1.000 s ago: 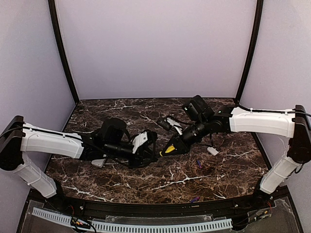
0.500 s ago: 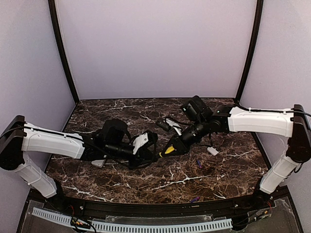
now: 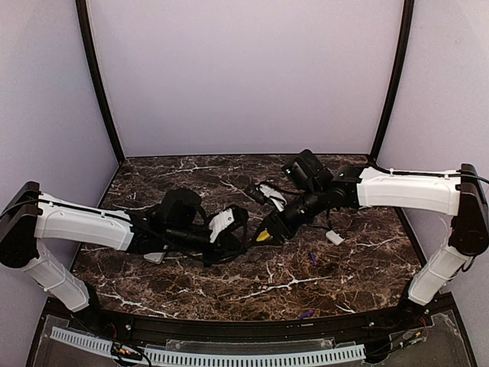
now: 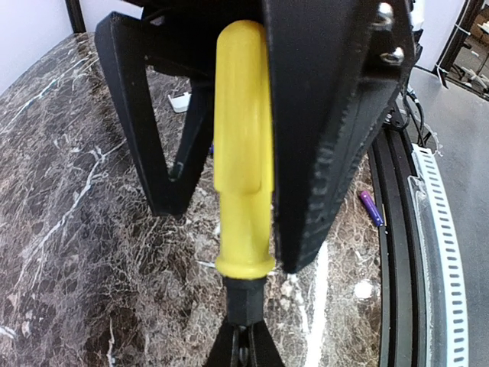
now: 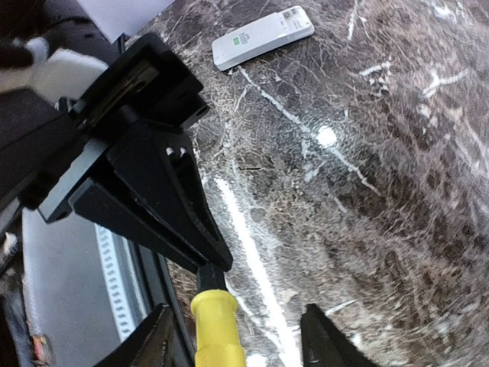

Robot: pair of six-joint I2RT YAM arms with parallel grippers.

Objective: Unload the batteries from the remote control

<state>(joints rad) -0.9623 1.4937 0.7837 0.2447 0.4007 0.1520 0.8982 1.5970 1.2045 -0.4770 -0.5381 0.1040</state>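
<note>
The remote control lies flat on the marble, a slim white handset, and shows partly under my left arm. One purple battery lies on the table, another at the front edge, also in the left wrist view. A yellow-handled screwdriver hangs between both grippers. My left gripper is shut on the screwdriver's black neck. My right gripper stands open around the yellow handle, the handle close to one finger.
A small white cover piece lies right of the grippers, seen also in the left wrist view. A black rail borders the table's front edge. Purple walls close in the back and both sides.
My right gripper has opened and let go of the yellow handle. The left gripper has closed on the screwdriver's neck. Both arms have barely shifted.
</note>
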